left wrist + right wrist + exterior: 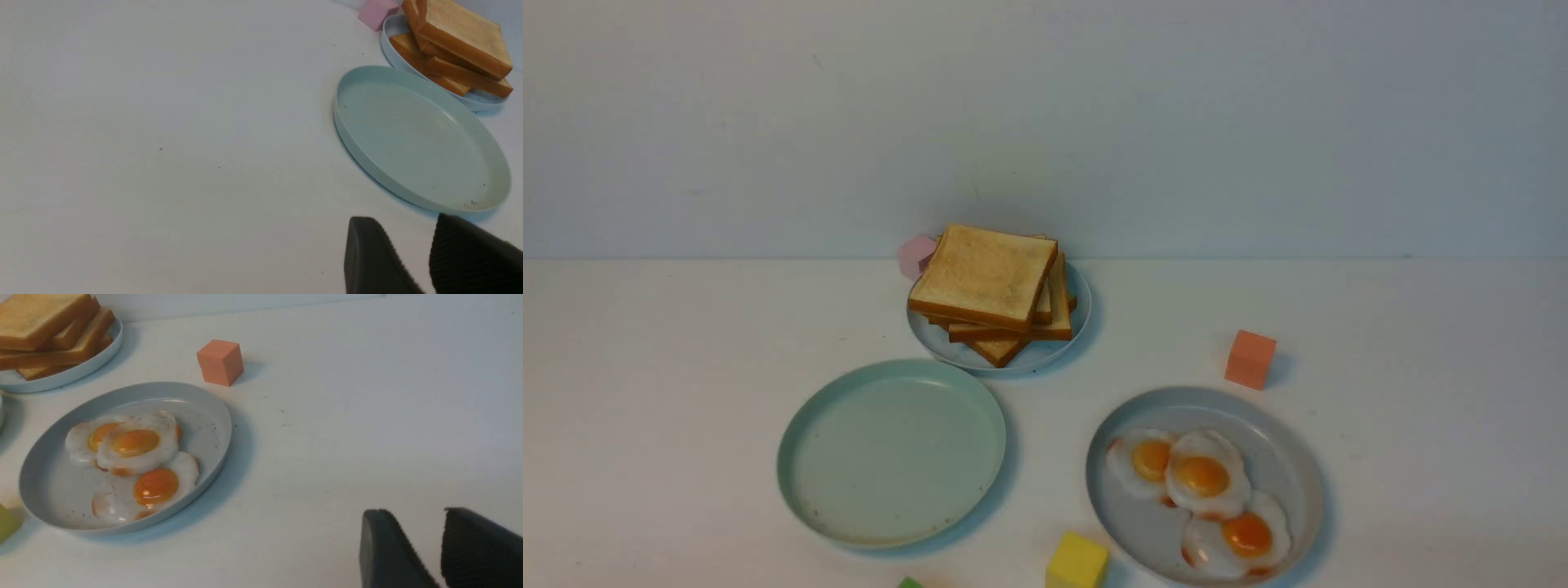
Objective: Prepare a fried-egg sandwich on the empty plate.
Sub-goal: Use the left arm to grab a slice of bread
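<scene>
From the front, the plate (890, 453) lies flat on the white table (645, 408) with its floor bare apart from a few dark specks, and neither arm shows in this view. Just beyond the plate's far rim and a little to its right sits a small blue-grey plate (1045, 353) bearing a fanned stack of toast slices (984, 273). The exact number of slices is hard to count, since the lower ones peek out only at their corners. A pink block (913, 255) is partly hidden behind that stack. To the plate's right, apart from it, a grey speckled plate (1282, 457) holds three overlapping fried eggs (1205, 478). An orange cube (1250, 359) stands farther right of the plate. A yellow cube (1076, 562) off the plate's near right rim and a green scrap (911, 583) below the plate are both cut by the frame edge. In the left wrist view, the left gripper (404, 224) hovers just off the plate's (408, 134) rim, its dark ribbed fingers (367, 257) parted by a narrow gap with nothing between them and their bases cut off. The toast (461, 36) and the pink block (378, 12) lie past the plate's far edge. The right wrist view leaves the plate out of frame. The right gripper (416, 512) shows only its two fingertips, slightly spread and empty, over bare table well clear of the eggs (137, 445), the orange cube (220, 361) and the half-cropped toast (49, 330).
</scene>
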`<action>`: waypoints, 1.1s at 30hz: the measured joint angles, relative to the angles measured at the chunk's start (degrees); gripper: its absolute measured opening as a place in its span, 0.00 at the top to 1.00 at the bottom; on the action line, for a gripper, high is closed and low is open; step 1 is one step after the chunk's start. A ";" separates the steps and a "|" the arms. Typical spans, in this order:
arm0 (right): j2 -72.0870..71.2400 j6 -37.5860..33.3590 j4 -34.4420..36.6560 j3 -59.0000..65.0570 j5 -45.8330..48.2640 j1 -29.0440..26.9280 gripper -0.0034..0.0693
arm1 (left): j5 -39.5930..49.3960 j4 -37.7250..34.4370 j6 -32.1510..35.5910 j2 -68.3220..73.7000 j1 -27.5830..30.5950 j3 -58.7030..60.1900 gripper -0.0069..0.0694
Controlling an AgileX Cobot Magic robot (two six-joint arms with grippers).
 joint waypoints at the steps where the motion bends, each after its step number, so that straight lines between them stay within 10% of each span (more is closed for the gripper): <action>1: 0.00 0.00 0.00 0.00 0.00 0.00 0.63 | 0.00 0.00 0.00 0.00 0.00 0.00 0.60; 19: 0.00 0.00 0.00 0.00 0.00 0.00 0.63 | -1.41 -0.02 0.07 0.00 0.00 0.00 0.60; 33: 0.00 0.00 0.00 0.00 0.00 0.00 0.63 | -14.78 -30.03 -15.11 0.00 0.00 -0.71 0.65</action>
